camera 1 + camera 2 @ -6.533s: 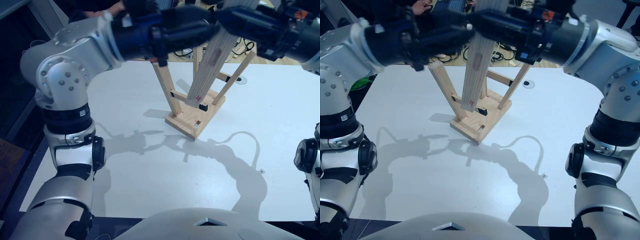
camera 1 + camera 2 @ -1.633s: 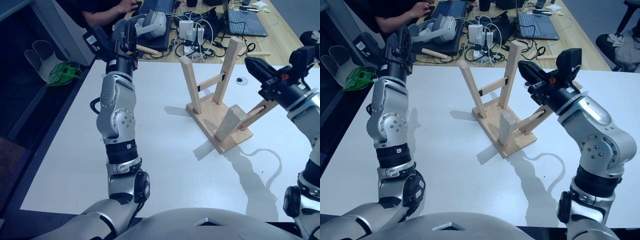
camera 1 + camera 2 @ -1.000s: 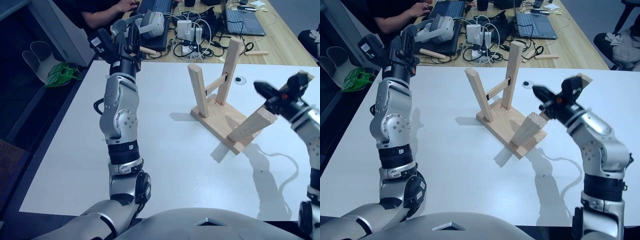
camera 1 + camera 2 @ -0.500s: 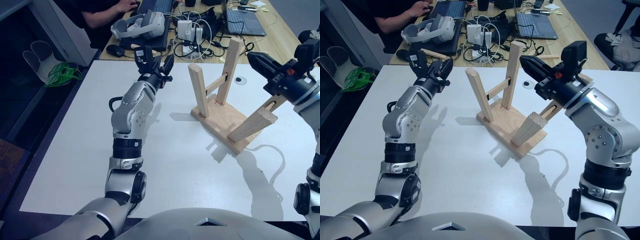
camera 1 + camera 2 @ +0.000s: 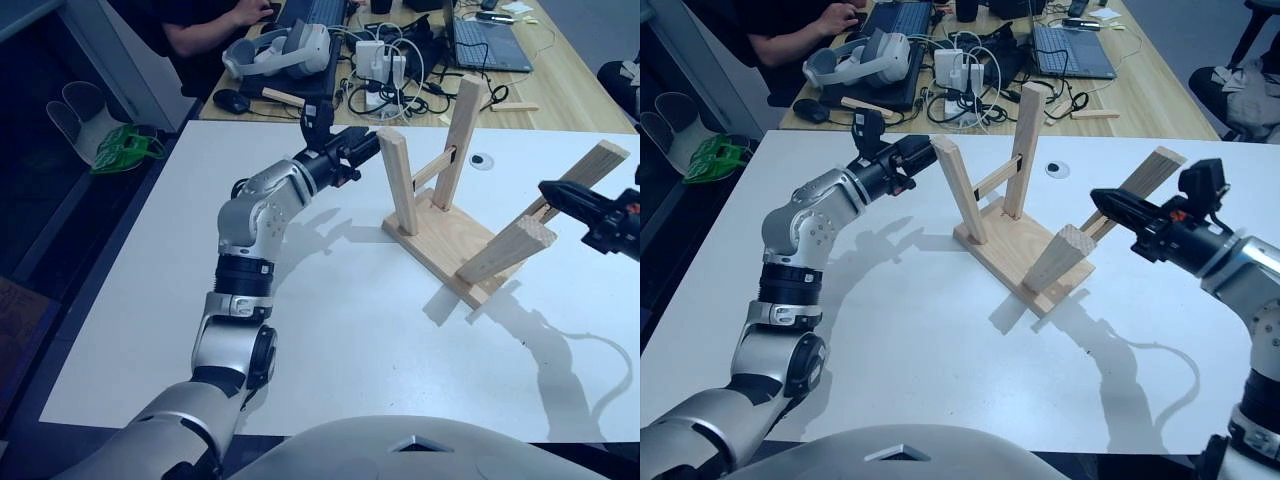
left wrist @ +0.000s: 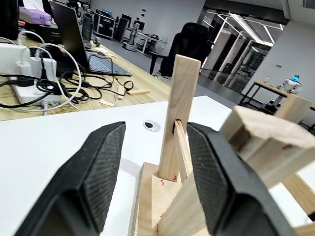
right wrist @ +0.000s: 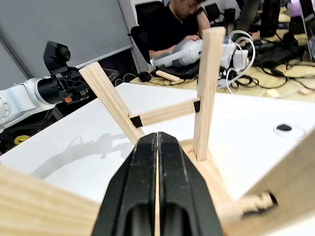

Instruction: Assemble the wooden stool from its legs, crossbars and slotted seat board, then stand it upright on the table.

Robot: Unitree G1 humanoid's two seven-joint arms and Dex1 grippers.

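While the white desk (image 5: 330,330) carries it, the stool (image 5: 432,247) rests inverted, seat board down, legs up. Left pincer (image 5: 368,147), fingers apart, hangs just beside one stool leg's top. Right pincer (image 5: 552,191), fingers pressed together, hangs near the stool's opposite side.
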